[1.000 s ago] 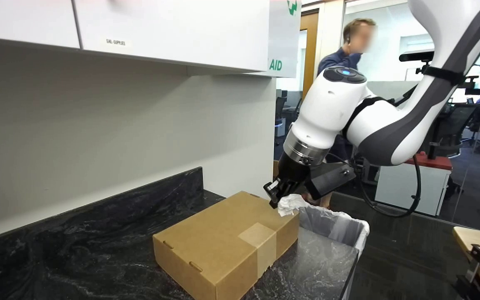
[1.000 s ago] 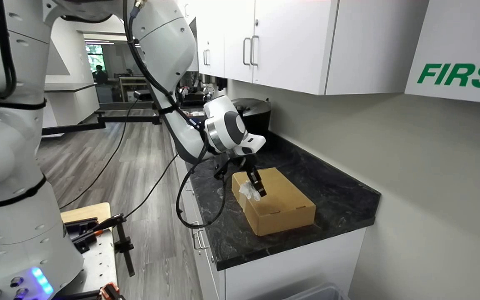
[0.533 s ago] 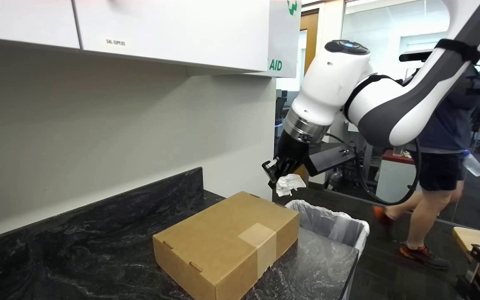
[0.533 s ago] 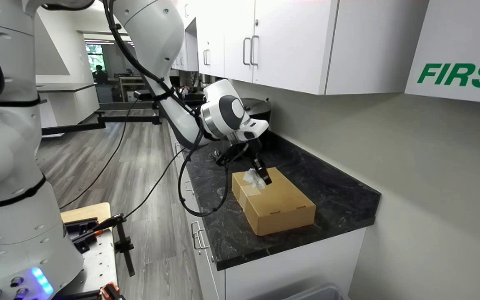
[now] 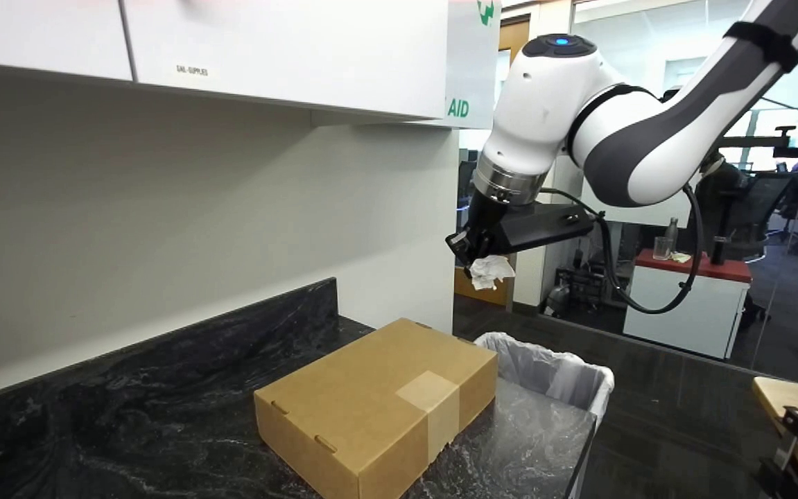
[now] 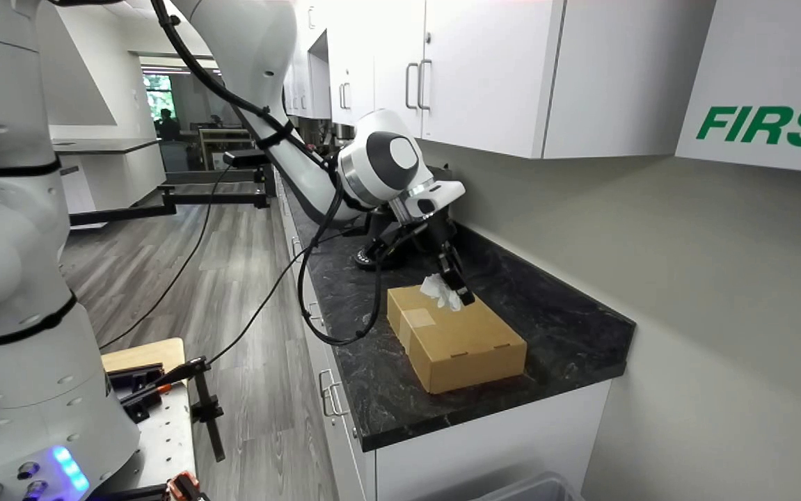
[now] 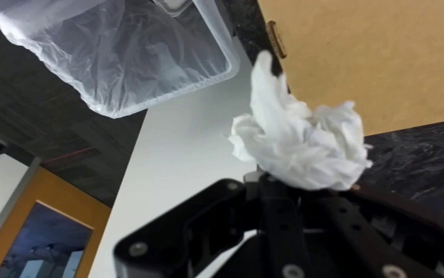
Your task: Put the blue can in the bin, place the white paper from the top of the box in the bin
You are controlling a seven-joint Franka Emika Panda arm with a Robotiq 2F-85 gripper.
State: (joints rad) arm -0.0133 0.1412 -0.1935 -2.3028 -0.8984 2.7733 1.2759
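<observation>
Near the end edge of the desk (image 5: 184, 402), higher than the box (image 5: 371, 388), the hand (image 6: 463, 292) is pinched closed on the white paper (image 7: 303, 144).
Just past that edge stands the bin (image 5: 558, 371), its mouth lower than the hand. Step two, the paper's transfer, appears under way; the next move calls for bringing it over that opening and letting go.
</observation>
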